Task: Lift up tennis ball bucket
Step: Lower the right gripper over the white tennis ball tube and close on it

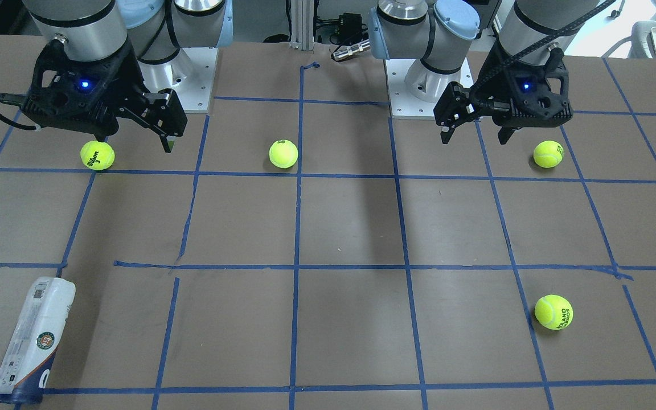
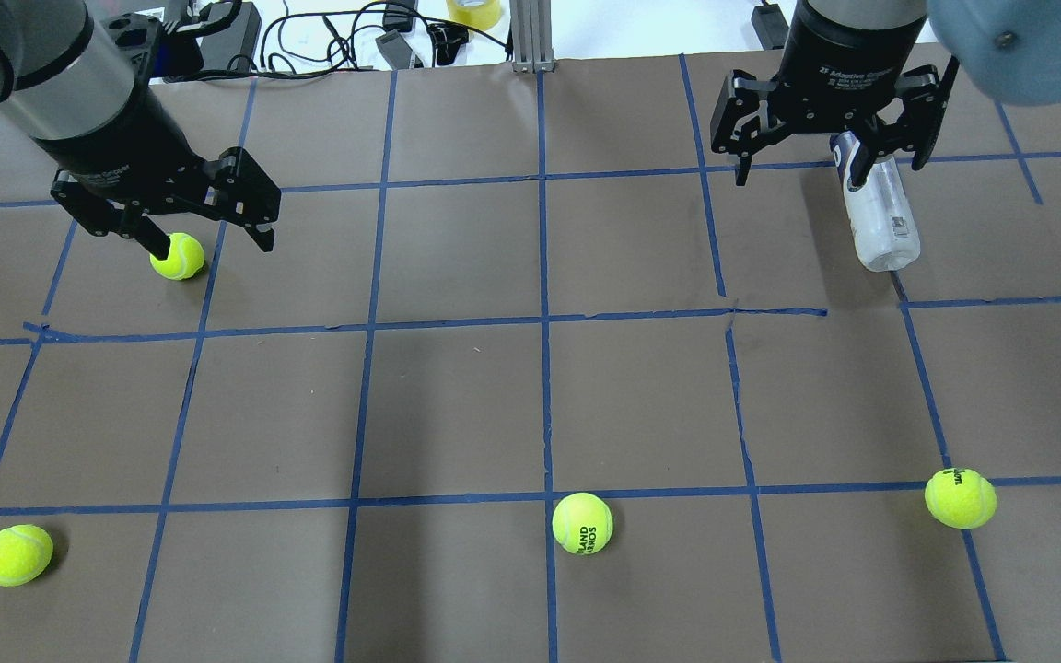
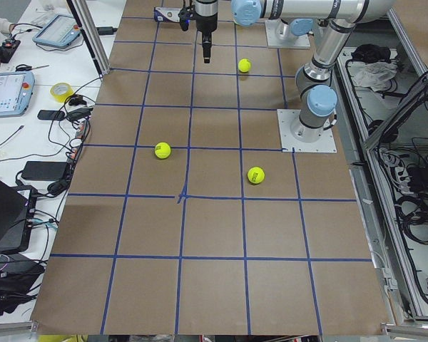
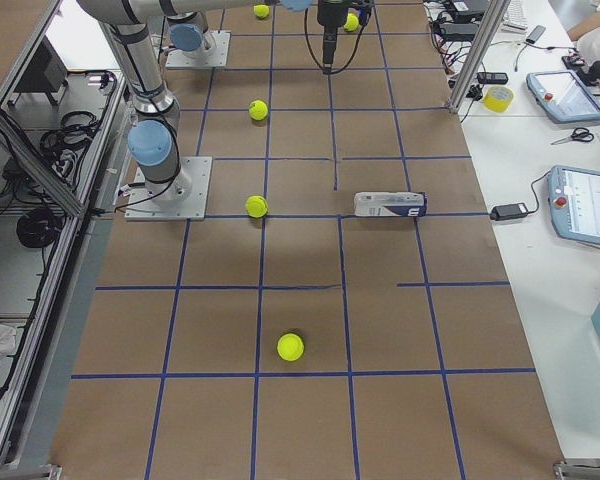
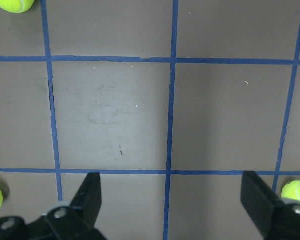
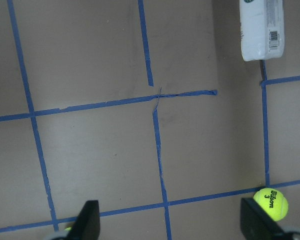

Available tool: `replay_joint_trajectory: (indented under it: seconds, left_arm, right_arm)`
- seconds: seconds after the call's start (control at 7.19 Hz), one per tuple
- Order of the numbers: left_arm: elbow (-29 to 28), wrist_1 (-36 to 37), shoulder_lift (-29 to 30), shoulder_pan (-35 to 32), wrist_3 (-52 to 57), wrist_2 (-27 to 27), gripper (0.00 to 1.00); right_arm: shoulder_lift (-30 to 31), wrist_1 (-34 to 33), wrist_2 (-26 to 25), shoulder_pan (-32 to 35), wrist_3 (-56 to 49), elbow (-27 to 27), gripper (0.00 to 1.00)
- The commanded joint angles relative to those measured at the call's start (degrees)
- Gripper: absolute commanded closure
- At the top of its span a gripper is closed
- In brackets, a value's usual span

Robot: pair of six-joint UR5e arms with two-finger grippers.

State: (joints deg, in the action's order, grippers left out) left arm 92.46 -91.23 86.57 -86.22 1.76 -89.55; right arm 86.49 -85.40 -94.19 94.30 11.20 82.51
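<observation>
Bucket (image 1: 32, 341) lies flat on the robot's right: white tube, printed label, navy end toward the operators' side of the table (image 1: 351, 228). Bare paper all round it, balls (image 1: 97, 155) well apart. Right gripper (image 1: 134, 141) hangs clear, jaws wide; left gripper (image 1: 474, 138) likewise spread.

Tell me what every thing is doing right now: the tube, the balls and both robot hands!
tennis ball bucket: lying on its side on the table, not held.
tennis balls: five, each sitting loose on the table, none held.
left gripper: jaws open, empty, above the table.
right gripper: jaws open, empty, not touching the bucket.
</observation>
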Motion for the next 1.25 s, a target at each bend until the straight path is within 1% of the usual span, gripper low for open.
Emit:
replay_joint_trajectory:
  seconds: [0.0, 0.28, 0.56, 0.7, 0.83, 0.97, 1.11]
  left_arm:
    - [0.00, 0.00, 0.00, 0.00, 0.00, -0.18, 0.00]
    - [0.00, 0.00, 0.00, 0.00, 0.00, -0.18, 0.00]
    - [0.09, 0.00, -0.08, 0.09, 0.00, -0.27, 0.00]
    - [0.09, 0.00, -0.09, 0.09, 0.00, -0.01, 0.00]
    - [0.09, 0.00, -0.09, 0.09, 0.09, -0.27, 0.00]
    - [0.09, -0.09, -0.17, 0.09, 0.09, -0.36, 0.00]
    - [0.09, -0.09, -0.17, 0.17, 0.09, -0.36, 0.00]
  right_arm:
    - [0.00, -0.12, -0.02, 0.01, -0.29, 0.02, 0.00]
    - [0.17, -0.04, -0.11, -0.26, -2.74, -0.06, 0.00]
    - [-0.09, -0.82, 0.06, -1.39, -2.93, -0.94, 0.00]
    - [-0.18, -1.00, -0.02, -3.23, -3.63, -1.38, 0.00]
    - [-0.53, -2.65, -0.03, -5.86, -6.86, -2.17, 0.00]
    - [-1.49, -2.67, 0.06, -8.32, -7.06, -2.52, 0.00]
    - [-3.32, -4.24, -0.02, -10.34, -7.85, -2.79, 0.00]
